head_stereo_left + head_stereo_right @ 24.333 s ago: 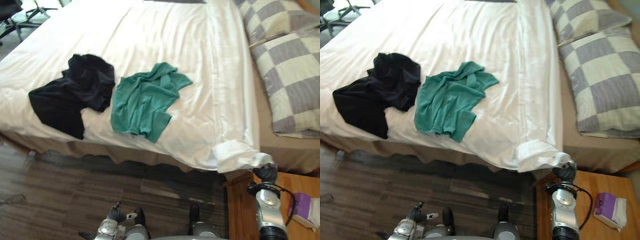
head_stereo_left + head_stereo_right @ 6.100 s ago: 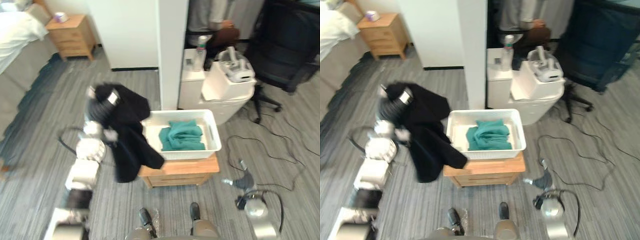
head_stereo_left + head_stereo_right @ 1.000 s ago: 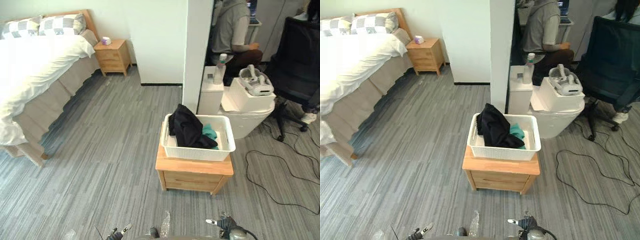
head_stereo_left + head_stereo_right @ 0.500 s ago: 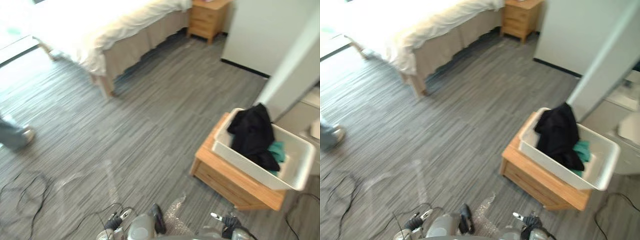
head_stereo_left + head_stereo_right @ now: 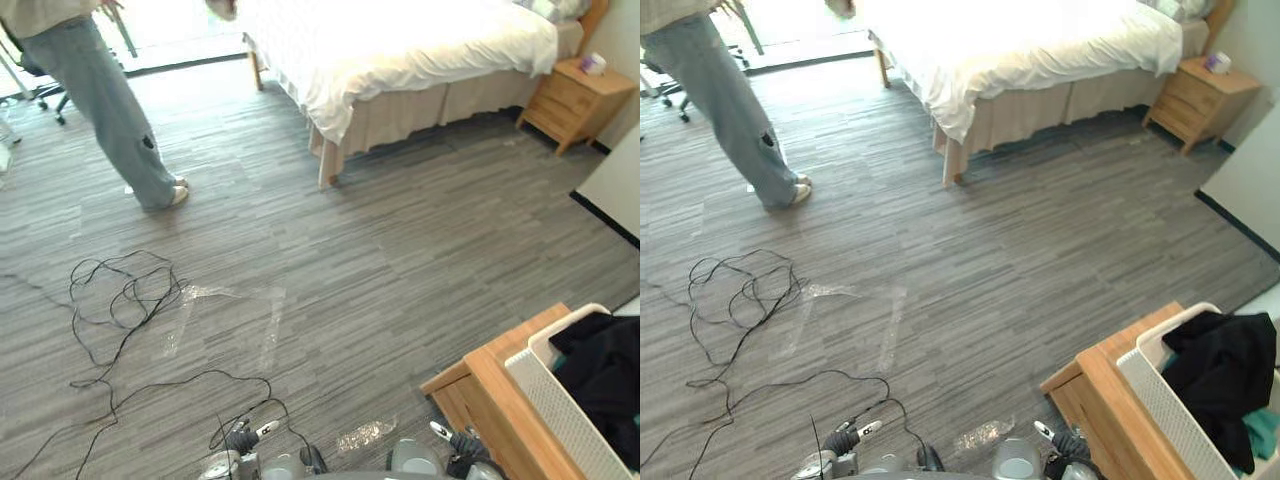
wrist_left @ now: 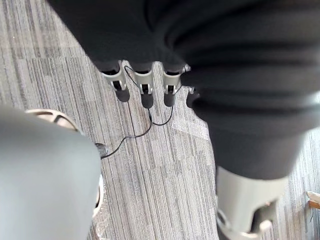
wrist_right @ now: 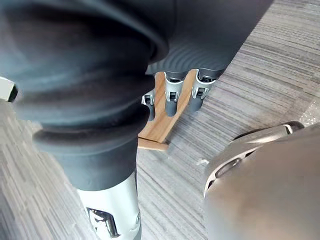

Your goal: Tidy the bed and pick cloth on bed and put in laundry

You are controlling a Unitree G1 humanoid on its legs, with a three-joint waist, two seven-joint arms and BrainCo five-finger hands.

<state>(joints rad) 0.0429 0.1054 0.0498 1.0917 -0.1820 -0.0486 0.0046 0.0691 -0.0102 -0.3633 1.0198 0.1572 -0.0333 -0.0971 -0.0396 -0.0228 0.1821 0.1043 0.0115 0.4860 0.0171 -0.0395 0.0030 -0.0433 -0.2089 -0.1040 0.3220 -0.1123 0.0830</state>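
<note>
The bed (image 5: 400,45) lies at the top under a smooth white sheet, with no cloth on the part in view. At the lower right a white laundry basket (image 5: 1168,410) stands on a low wooden stand (image 5: 1110,405). A black cloth (image 5: 1220,385) is draped in it over a green cloth (image 5: 1262,432). My left hand (image 6: 144,89) hangs low by my side with straight fingers and holds nothing. My right hand (image 7: 171,96) hangs the same way near the stand's corner, also holding nothing. Both hands (image 5: 243,439) (image 5: 456,442) show at the bottom edge.
A person in jeans (image 5: 105,105) stands at the top left near the bed's foot. A wooden nightstand (image 5: 585,95) with a small box on it stands at the top right beside the bed. Grey striped floor (image 5: 330,270) spreads between the bed and the basket.
The camera has swung left: the basket has slid to the lower right corner, the bed now sits at the top, and the person has come more fully into view. Both hands still hang low.
</note>
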